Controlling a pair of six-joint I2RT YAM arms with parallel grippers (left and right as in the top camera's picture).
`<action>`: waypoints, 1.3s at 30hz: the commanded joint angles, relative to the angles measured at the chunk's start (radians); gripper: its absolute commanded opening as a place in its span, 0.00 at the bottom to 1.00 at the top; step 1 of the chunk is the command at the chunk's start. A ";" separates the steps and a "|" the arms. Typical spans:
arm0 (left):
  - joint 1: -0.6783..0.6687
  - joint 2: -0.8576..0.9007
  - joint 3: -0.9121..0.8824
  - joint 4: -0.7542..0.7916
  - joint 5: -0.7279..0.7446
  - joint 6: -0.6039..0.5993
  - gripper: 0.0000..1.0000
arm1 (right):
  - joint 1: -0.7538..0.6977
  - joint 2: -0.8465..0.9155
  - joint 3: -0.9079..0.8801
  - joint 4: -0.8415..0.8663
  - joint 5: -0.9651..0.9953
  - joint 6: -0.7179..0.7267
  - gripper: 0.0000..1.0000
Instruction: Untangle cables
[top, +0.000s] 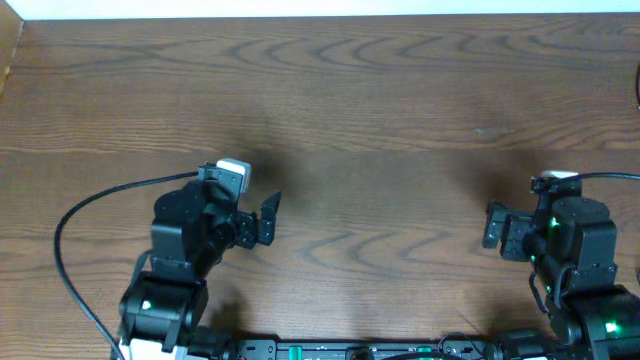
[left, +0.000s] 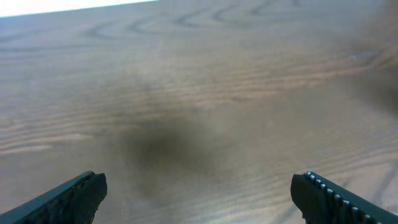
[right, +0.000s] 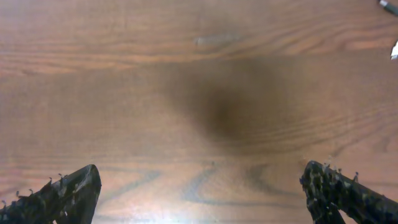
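The cables are mostly out of view. Only a dark tip (right: 388, 5) and a white sliver (right: 395, 50) cut the top right edge of the right wrist view, too little to tell what they are. A dark curve (top: 637, 86) touches the right border of the overhead view. My left gripper (top: 268, 220) stands open near the front left of the wooden table (top: 360, 110), with bare wood between its fingers (left: 81, 193). At the front right, my right gripper (top: 493, 226) is open too, and nothing lies between its fingertips (right: 74, 190).
A thick black arm wire (top: 62, 235) loops out to the left of the left arm. Another wire (top: 605, 176) runs right from the right arm. The table's far edge (top: 320, 16) crosses the top, and its left edge (top: 10, 60) shows at the upper left.
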 joint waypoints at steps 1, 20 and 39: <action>0.002 -0.014 -0.002 0.002 -0.021 0.010 1.00 | 0.002 -0.004 -0.004 -0.024 0.001 0.010 0.99; -0.016 -0.003 -0.002 -0.039 -0.132 0.014 1.00 | 0.002 -0.003 -0.004 -0.096 0.001 0.010 0.99; 0.129 -0.386 -0.034 -0.101 -0.164 0.010 1.00 | 0.002 -0.004 -0.004 -0.096 0.001 0.010 0.99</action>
